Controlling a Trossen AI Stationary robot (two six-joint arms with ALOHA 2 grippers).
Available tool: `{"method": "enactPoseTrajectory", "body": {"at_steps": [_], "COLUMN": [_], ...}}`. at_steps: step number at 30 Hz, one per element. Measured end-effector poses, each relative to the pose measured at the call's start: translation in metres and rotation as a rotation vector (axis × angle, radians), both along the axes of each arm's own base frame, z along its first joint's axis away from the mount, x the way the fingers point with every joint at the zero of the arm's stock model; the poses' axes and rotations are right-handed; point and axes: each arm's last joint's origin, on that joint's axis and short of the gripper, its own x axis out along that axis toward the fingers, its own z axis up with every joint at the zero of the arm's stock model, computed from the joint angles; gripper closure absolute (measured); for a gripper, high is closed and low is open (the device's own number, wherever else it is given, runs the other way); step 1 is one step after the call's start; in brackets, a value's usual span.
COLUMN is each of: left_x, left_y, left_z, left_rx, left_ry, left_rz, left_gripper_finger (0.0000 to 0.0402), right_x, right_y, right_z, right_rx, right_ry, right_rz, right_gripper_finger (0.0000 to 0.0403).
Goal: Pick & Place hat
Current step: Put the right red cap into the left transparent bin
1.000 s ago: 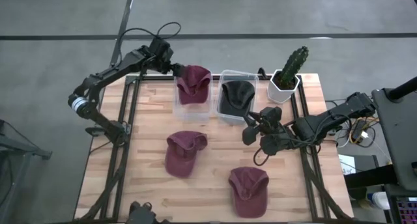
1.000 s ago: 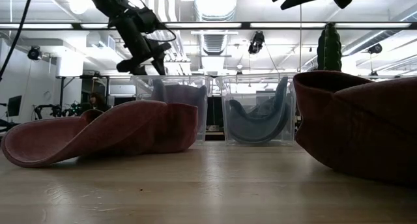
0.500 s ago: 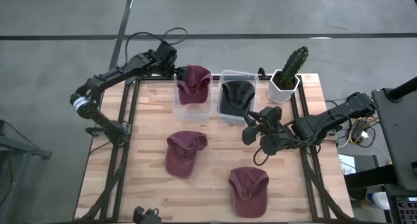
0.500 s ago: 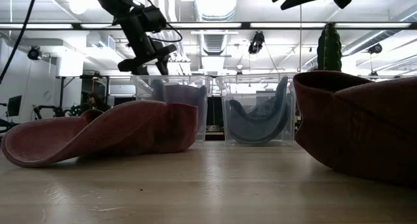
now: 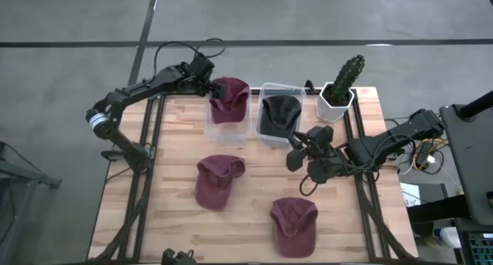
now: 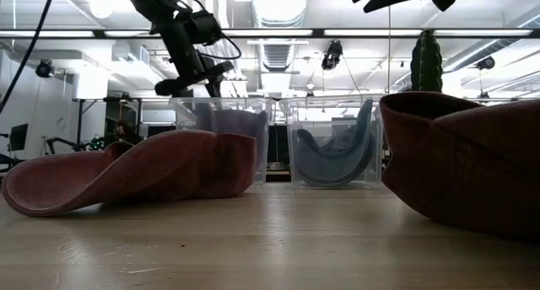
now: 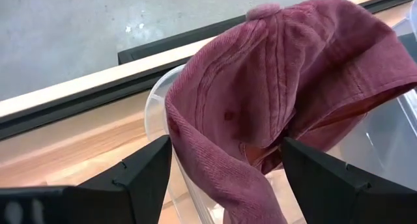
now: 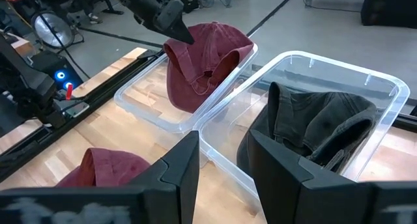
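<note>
**Maroon cap draped in the left bin, left gripper spread around it**

The faded maroon cotton cap (image 5: 229, 99) sits in the clear plastic bin (image 5: 228, 129) at the far left of the table, its crown bunched up over the far rim and its brim hanging down inside. The left gripper (image 5: 209, 85) is right at this cap's far left edge; the left wrist view shows its two dark fingers (image 7: 138, 175) spread wide with the cap's folded fabric lying between them, not pinched. The left arm reaches in from the table's left side, elbow bent, forearm running along the far edge, and in the low view its gripper hangs just above the bin's rim.

The right gripper (image 5: 296, 151) hovers over the middle of the table, just in front of the second clear plastic bin (image 5: 277, 92), which holds a dark grey cap (image 5: 277, 115). Its fingers (image 8: 179, 168) stand apart, holding nothing. The right arm stretches in high from the table's right side.

Counted: three maroon caps in all, one in the bin and two loose on the wooden table (image 5: 177, 126) — a second maroon cap (image 5: 216, 179) on the near side of the left bin and a third maroon cap (image 5: 294, 223) on the near side of the right gripper. One grey cap, two bins side by side, and one green cactus in a white pot (image 5: 339, 92) just beyond the right gripper, beside the second bin.
</note>
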Motion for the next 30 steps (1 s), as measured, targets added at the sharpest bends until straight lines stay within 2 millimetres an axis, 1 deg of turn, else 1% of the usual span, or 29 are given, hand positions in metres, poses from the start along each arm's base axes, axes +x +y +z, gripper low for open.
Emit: {"method": "enactPoseTrajectory", "body": {"at_steps": [10,21,30], "left_x": [0.0025,0.001,0.0012], "left_y": [-0.0005,-0.0013,-0.0006], "left_z": [-0.0033,-0.0034,-0.0029], "left_rx": [-0.009,-0.013,-0.005], "left_ry": [0.007,0.021,0.014], "left_rz": [0.043,0.061,0.083], "left_gripper_finger": [0.0128,0.0193,0.0218], "right_x": [0.0,0.0001,0.0001], "right_y": [0.0001,0.0001,0.0002], "right_z": [0.0,-0.0001,-0.0001], "right_rx": [0.001,-0.004,-0.004], "right_ry": [0.0,0.006,0.006], "right_rz": [0.001,0.004,0.004], "right_gripper_finger": [0.028,0.028,0.028]}}
